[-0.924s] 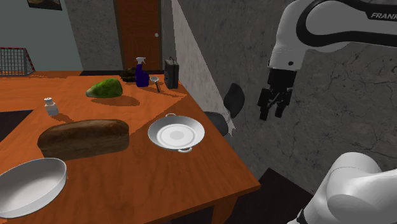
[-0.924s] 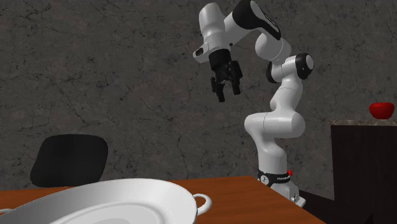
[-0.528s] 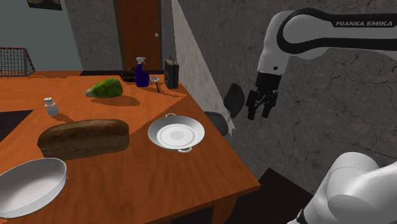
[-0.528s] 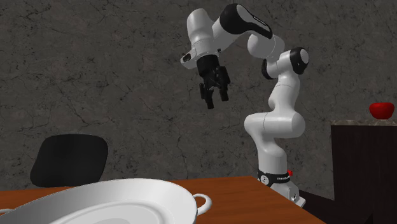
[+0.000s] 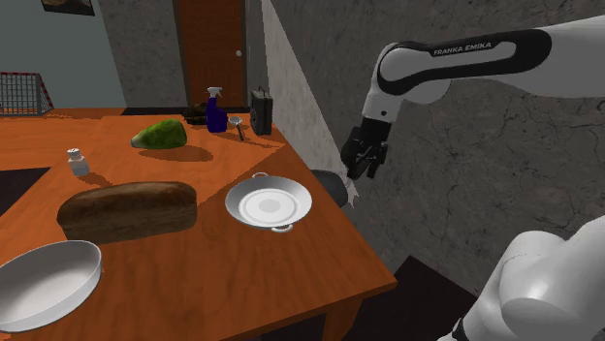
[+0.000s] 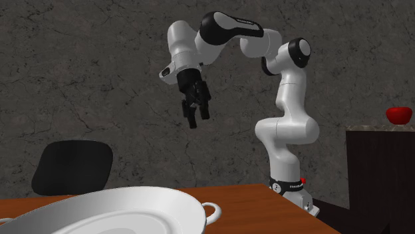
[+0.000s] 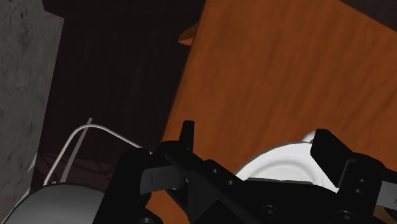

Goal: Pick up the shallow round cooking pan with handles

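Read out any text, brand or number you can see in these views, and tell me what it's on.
"FRANKA EMIKA": white letters on the dark band of the arm, shoulder view.
No readable text on the pan or the blue spray bottle.

gripper point(image 6: 198, 119) aloft, pointing down | white pan point(image 6: 133, 209) on orange table point(image 6: 266, 206), foreground | black chair point(image 6: 73, 166) behind

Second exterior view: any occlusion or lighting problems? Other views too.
Second exterior view: pan looms large at the bottom edge, cropped. Wrist view: dim, black end effector hides part of the pan. Shoulder view: evenly lit, pan in full sight.
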Robot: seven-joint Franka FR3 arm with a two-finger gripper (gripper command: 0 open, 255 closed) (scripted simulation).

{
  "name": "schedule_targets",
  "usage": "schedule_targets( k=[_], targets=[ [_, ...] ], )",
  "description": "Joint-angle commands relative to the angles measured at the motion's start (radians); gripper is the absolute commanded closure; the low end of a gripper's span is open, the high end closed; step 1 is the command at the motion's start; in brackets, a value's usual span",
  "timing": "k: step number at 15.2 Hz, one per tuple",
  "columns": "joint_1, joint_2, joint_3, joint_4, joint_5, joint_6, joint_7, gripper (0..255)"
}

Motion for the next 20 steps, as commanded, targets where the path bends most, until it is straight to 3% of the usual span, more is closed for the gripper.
schedule_targets(
  k=[1, 10, 18, 20],
  targets=[
    [0.01, 0.079, -0.019, 0.043, 0.028, 0.036, -0.04, 0],
    [0.025, 0.437, -0.071, 0.292, 0.2, 0.115, -0.225, 0],
    [-0.024, 0.769, -0.053, 0.621, 0.36, 0.081, -0.34, 0],
    [-0.026, 0.775, -0.05, 0.617, 0.363, 0.091, -0.345, 0]
  ],
)
